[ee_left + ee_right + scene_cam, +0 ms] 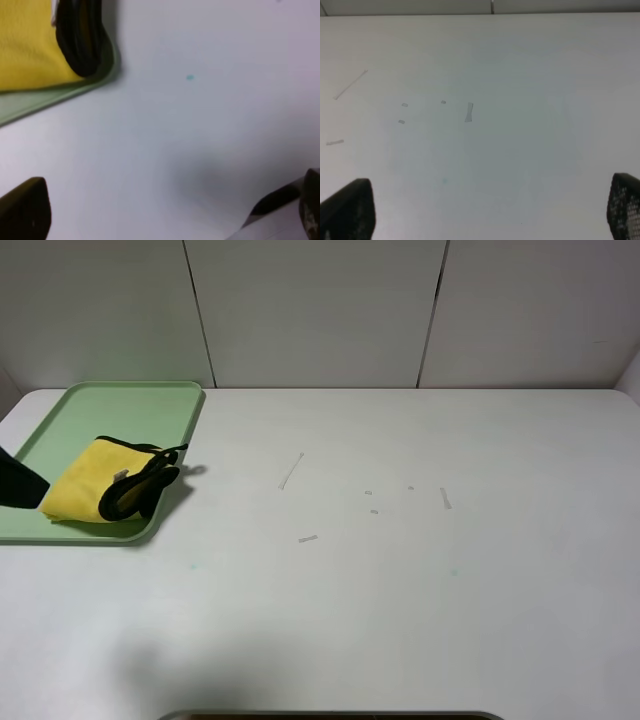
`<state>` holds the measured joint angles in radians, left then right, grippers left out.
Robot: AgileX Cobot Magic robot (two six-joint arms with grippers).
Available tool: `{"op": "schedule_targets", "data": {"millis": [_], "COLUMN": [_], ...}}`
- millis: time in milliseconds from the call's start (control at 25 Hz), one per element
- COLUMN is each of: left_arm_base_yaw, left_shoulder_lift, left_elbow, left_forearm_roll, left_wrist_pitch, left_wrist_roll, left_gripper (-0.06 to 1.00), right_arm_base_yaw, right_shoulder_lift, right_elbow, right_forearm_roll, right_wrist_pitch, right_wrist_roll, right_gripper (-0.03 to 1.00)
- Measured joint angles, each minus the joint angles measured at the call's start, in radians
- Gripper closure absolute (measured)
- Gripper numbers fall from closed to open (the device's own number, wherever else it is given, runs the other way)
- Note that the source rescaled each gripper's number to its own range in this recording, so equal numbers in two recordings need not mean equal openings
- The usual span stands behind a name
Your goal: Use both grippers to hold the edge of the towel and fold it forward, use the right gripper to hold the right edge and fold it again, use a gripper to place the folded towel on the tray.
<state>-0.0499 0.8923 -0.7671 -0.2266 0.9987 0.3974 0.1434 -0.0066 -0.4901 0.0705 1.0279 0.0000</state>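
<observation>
The yellow towel (pixel 88 490) lies folded on the pale-green tray (pixel 120 410) at the far left of the table. Its black trim (pixel 142 488) is bunched at the right side, near the tray's rim. A black part of the left arm (pixel 15 482) shows at the picture's left edge, over the tray. In the left wrist view the towel (pixel 25 45), its trim (pixel 82 40) and the tray rim (pixel 50 97) lie apart from my left gripper (pixel 167 215), which is open and empty over bare table. My right gripper (pixel 485 212) is open and empty above the white table.
Small strips of tape lie on the white table (pixel 400 620): one (pixel 291 471) near the middle, one (pixel 308 538) below it, one (pixel 445 498) to the right. A panelled wall (pixel 320 310) closes the back. A dark edge (pixel 330 716) shows at the front.
</observation>
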Motion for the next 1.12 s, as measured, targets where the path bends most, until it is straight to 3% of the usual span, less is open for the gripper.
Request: {"op": "schedule_targets", "data": {"millis": [480,800,1120], "left_arm_base_yaw": [0.000,0.000,0.000], "left_shoulder_lift": [-0.360,-0.579,-0.844], "left_elbow": [0.194,0.259,0.269], "left_forearm_roll": [0.000,0.000,0.003], "left_wrist_pitch": [0.004,0.080,0.085], "left_wrist_roll": [-0.020,-0.021,-0.024], "left_gripper": [-0.05,-0.05,-0.05], "right_arm_base_yaw": [0.000,0.000,0.000], "right_shoulder_lift": [0.000,0.000,0.000], "right_elbow": [0.000,0.000,0.000], "right_forearm_roll": [0.000,0.000,0.000], "right_wrist_pitch": [0.000,0.000,0.000], "right_wrist_roll": [0.000,0.000,0.000], "right_gripper": [-0.03,-0.03,-0.03]}}
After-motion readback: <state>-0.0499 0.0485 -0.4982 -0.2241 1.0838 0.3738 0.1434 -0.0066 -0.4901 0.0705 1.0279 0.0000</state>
